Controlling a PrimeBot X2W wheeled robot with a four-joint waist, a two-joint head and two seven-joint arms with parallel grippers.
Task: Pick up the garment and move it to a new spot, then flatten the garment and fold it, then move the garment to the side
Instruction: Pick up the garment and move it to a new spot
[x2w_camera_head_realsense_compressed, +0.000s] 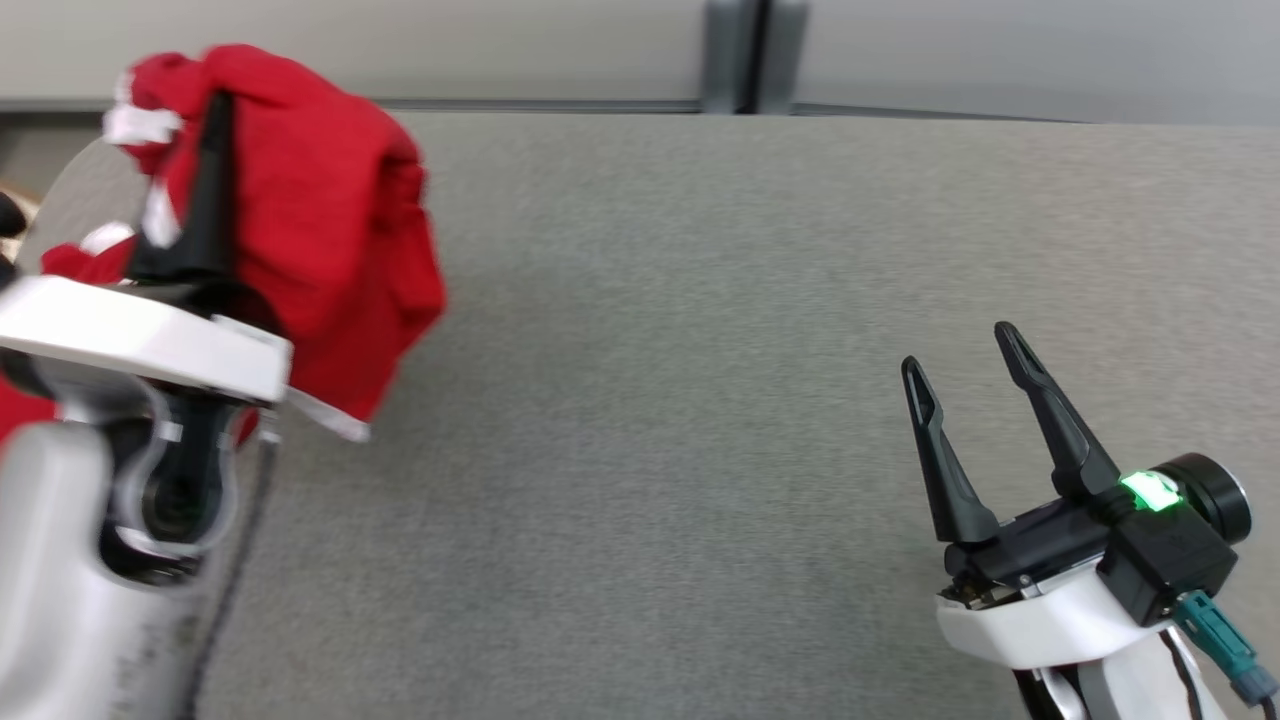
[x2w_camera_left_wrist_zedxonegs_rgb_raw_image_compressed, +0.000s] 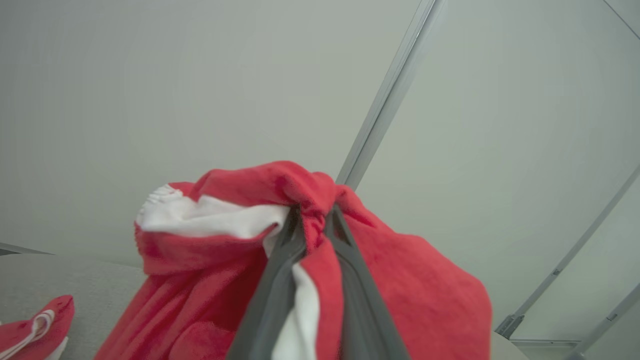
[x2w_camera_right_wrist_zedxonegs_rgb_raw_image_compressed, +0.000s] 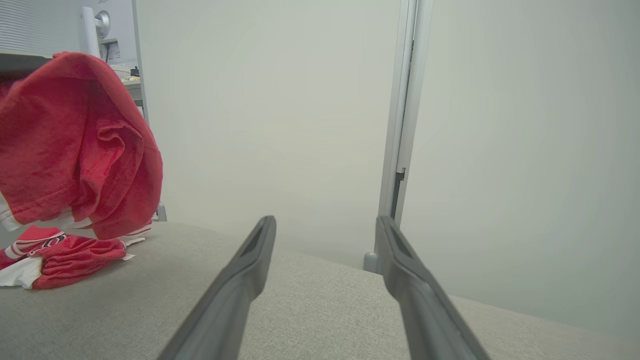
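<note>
Garment (x2w_camera_head_realsense_compressed: 320, 220) pinched in left gripper (x2w_camera_left_wrist_zedxonegs_rgb_raw_image_compressed: 314, 216), held above table (x2w_camera_head_realsense_compressed: 700, 400).
Red cloth with white trim is bunched between the pressed-together fingers near their tips and drapes down both sides of them, above the grey surface. A second red-and-white heap (x2w_camera_right_wrist_zedxonegs_rgb_raw_image_compressed: 65, 255) lies on the table beneath it; whether the two are joined cannot be told. Right gripper (x2w_camera_head_realsense_compressed: 957, 348) stands well apart, fingers spread.

Red garment (x2w_camera_head_realsense_compressed: 320, 220), white trim, bunched, hanging, perhaps trailing
</note>
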